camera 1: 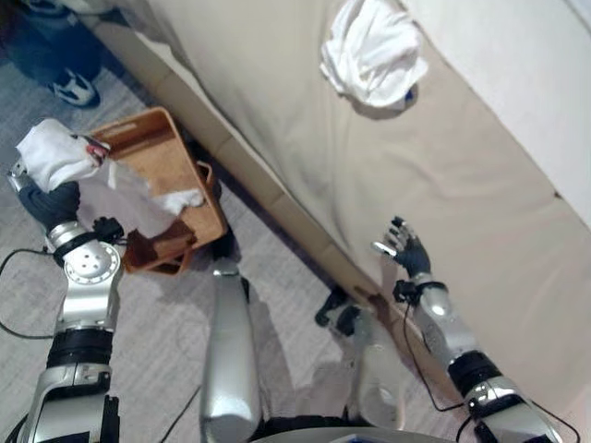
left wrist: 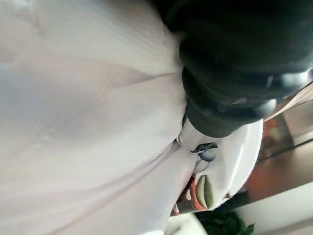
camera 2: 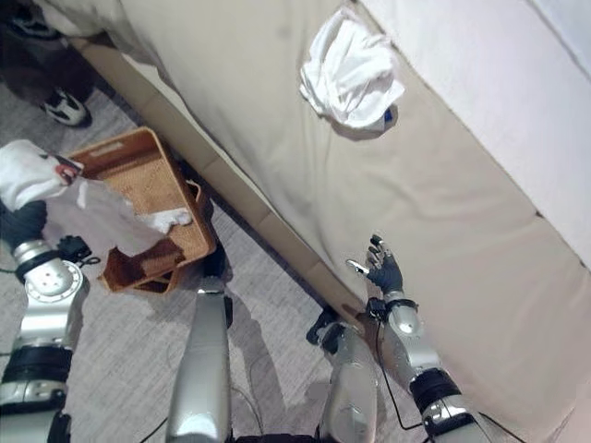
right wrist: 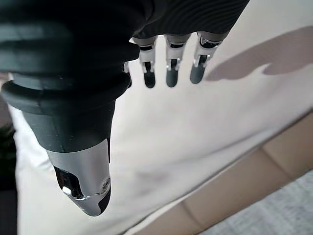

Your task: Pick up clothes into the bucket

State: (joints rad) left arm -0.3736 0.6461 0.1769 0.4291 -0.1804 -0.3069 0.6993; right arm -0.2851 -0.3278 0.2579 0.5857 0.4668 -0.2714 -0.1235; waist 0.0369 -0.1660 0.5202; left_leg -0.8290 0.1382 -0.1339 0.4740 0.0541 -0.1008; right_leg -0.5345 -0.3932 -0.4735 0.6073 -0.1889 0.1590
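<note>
A wide beige bed (camera 1: pixel 443 175) runs across the upper and right part of the head views, its mattress edge slanting down toward the grey carpet floor (camera 1: pixel 166 341). On the floor just beside the bed stands the brown wicker basket (camera 1: pixel 162 138), the bucket of the task, with a scrap of white cloth lying inside near its right wall. High on the bed, well apart from both hands, lies a crumpled white garment (camera 1: pixel 374 51). Another white garment (camera 1: pixel 55 152) is bunched up in the left hand (camera 1: pixel 46 198), which is raised at the basket's near-left corner; part of the cloth trails from the hand over the basket's rim, and the wrist view shows the fabric wrapped close about the fingers, so the hand is closed round it. The right hand (camera 2: pixel 383 268) hovers above the bed's near edge with its fingers (right wrist: pixel 168 73) straight and spread, holding nothing. A person's shoe (camera 1: pixel 74 88) stands on the floor beyond the basket.
</note>
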